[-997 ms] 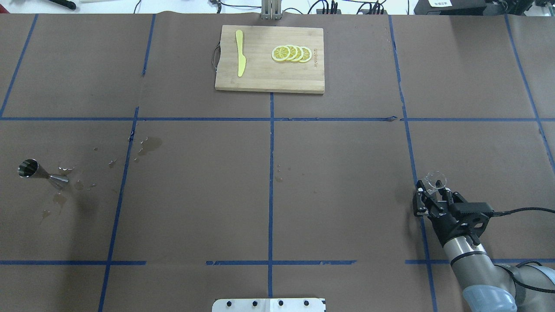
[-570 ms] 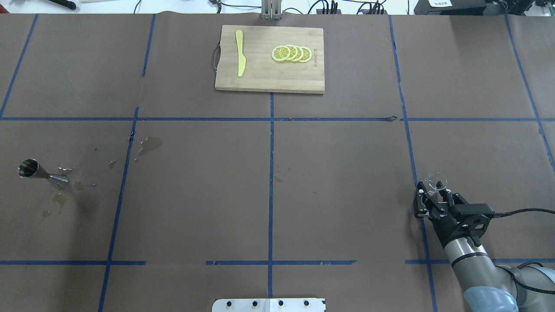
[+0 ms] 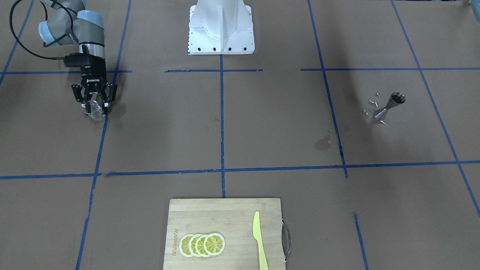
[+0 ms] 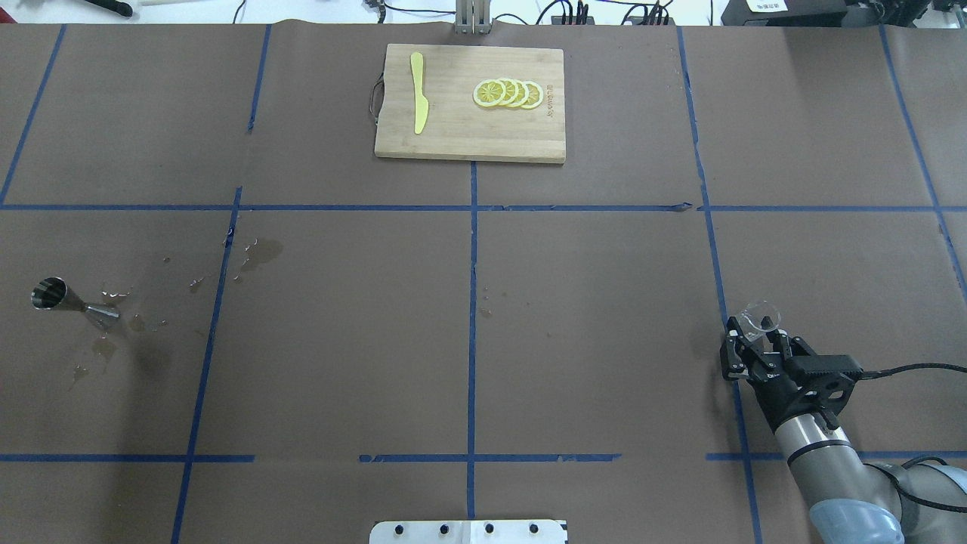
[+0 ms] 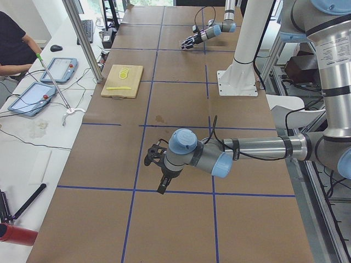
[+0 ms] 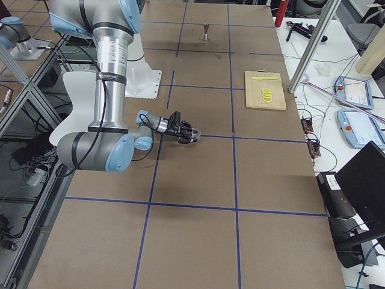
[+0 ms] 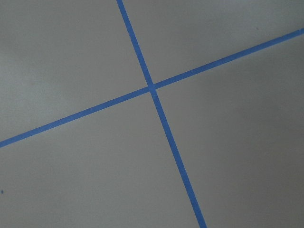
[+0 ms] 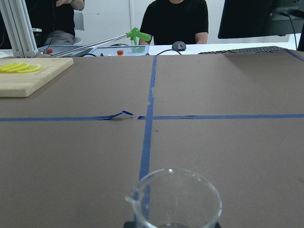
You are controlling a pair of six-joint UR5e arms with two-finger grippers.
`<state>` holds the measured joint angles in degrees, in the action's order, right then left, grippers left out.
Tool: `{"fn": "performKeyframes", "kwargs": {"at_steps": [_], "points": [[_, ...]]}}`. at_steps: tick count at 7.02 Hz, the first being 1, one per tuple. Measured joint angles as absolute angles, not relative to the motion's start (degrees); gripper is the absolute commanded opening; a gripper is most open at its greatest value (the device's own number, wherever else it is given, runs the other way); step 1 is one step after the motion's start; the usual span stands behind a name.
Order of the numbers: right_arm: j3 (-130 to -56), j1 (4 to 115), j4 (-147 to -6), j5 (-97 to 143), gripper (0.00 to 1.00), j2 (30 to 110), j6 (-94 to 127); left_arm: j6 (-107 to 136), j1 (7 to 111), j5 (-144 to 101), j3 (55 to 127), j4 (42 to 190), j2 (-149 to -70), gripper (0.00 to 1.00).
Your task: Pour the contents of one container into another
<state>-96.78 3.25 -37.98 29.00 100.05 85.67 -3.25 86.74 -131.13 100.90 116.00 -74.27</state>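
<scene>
The clear glass measuring cup (image 4: 759, 313) stands upright at the table's right side, on a blue tape line. My right gripper (image 4: 758, 330) reaches in level from the robot's side and is opening around the cup (image 3: 94, 111). I cannot tell whether the cup's base touches the table. The right wrist view shows the cup's rim and spout (image 8: 173, 199) close at the bottom. The steel jigger (image 4: 72, 301) stands alone at the far left among wet spots. My left gripper (image 5: 153, 158) hangs high above that area, and it is open.
A bamboo cutting board (image 4: 468, 140) lies at the far middle edge, carrying lemon slices (image 4: 508, 94) and a yellow knife (image 4: 418, 94). Spilled drops and a wet stain (image 4: 261, 251) mark the paper near the jigger. The robot's white base (image 3: 221, 26) sits at the near middle.
The right gripper and the glass cup have shifted a few pixels back toward the robot. Everything else has stayed where it was.
</scene>
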Motion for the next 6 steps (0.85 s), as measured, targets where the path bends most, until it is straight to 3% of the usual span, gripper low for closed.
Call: {"fn": "performKeyframes", "kwargs": {"at_steps": [3,4,6], "points": [[-96.8,3.3,-38.0,29.0,0.7,100.1,85.7,-3.2,86.7,-131.1,100.9,116.0,-74.2,1.0],[-96.8,3.2,-38.0,29.0,1.0,100.1,85.7,-3.2,86.7,-131.1,100.9,116.1,-74.2,1.0],[-96.8,2.9,-37.3,28.9,1.0,100.4,85.7,-3.1,86.8,-131.2,100.9,116.1,-74.2,1.0]]}}
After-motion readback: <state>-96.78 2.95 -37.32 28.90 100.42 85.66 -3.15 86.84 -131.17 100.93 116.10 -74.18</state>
